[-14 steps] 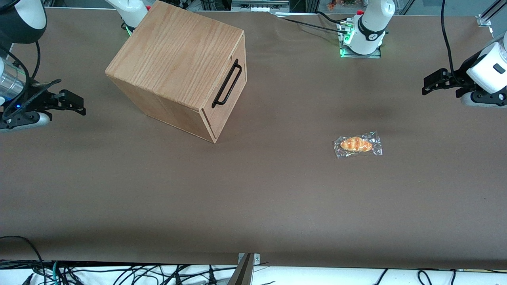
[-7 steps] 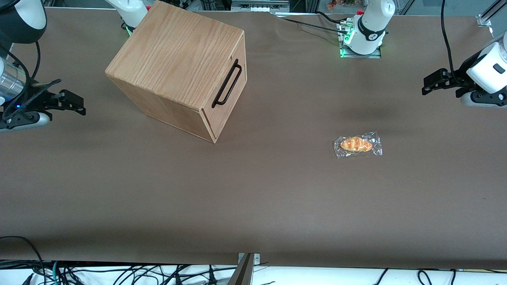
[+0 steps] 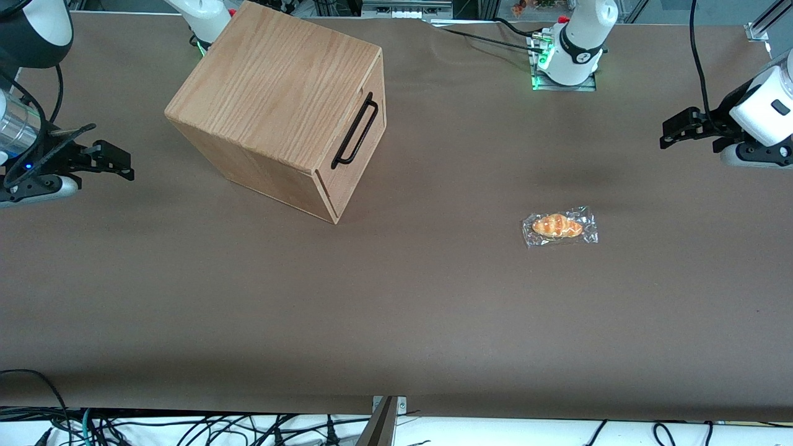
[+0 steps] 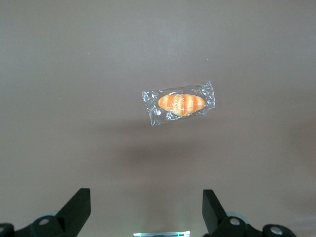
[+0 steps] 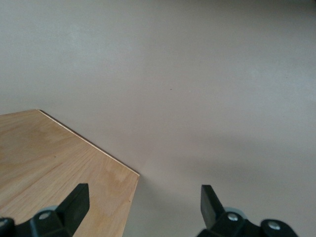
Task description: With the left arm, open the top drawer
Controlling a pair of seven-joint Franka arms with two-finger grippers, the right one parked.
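One item concerns you: the top drawer (image 3: pixel 372 145), which is shut, its front flush with the box (image 3: pixel 279 93). The box sits on the table (image 3: pixel 396 310) toward the parked arm's end, and farther from the front camera than the table's middle.

**Tool.** The gripper (image 3: pixel 672 131) of the left arm (image 3: pixel 759 108) hangs above the table at the working arm's end, well apart from the box. In the wrist view the gripper (image 4: pixel 145 212) has its fingers (image 4: pixel 79 207) spread wide with nothing between them. That view looks down on a wrapped pastry (image 4: pixel 180 102) lying on the table; no part of the drawer shows in it.

**Step in hand.** By my judgement you are at the outset: the approach is not yet made and the handle (image 3: pixel 355 131) is untouched.

**Next move.** You will need to carry the gripper across the table toward the box, passing above or clear of the pastry (image 3: pixel 559 227), and lower it to handle height. Turn the wrist so the fingers straddle the bar across its thickness, then close on it and draw it away from the box.

**Orientation.** The box stands skewed to the table edges. The drawer front faces the working arm's end of the table, turned somewhat toward the front camera. The handle's long axis lies level along that front, one end nearer the front camera and the other farther from it. The pull should run square to the front; a pull off that line may drag the box, which looks free-standing.
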